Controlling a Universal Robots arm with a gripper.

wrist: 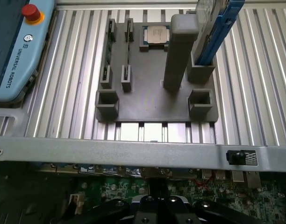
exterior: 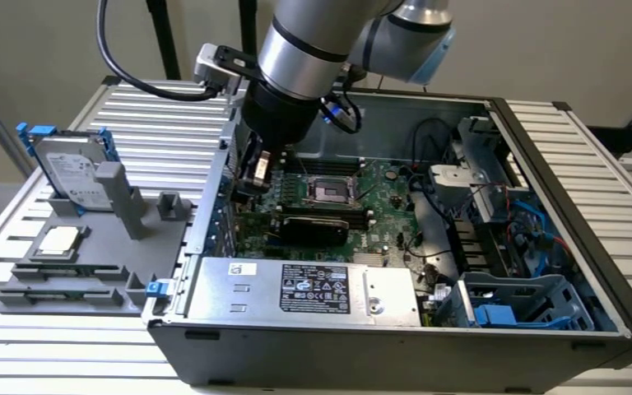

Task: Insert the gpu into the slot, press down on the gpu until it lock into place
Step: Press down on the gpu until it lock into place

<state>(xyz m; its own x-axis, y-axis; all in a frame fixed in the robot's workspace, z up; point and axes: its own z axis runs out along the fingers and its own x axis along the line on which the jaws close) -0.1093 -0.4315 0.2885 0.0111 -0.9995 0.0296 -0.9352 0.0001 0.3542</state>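
A ribbed aluminium table [exterior: 63, 346] carries an open computer case [exterior: 404, 346] and a grey fixture tray [exterior: 75, 263]. In the exterior view the gripper [exterior: 253, 177] reaches into the case at the exterior view's left; its jaws are clenched. The gpu [exterior: 313, 226] lies black on the green motherboard [exterior: 388, 206]. In the wrist view the gripper [wrist: 157, 205] hangs over the motherboard [wrist: 241, 198].

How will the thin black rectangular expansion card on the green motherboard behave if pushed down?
The thin black expansion card looks like rigid board, so it is probably stiff, not floppy. Being thin, it may tilt under an off-centre push. The green motherboard around it carries small parts, so a slip could damage them.
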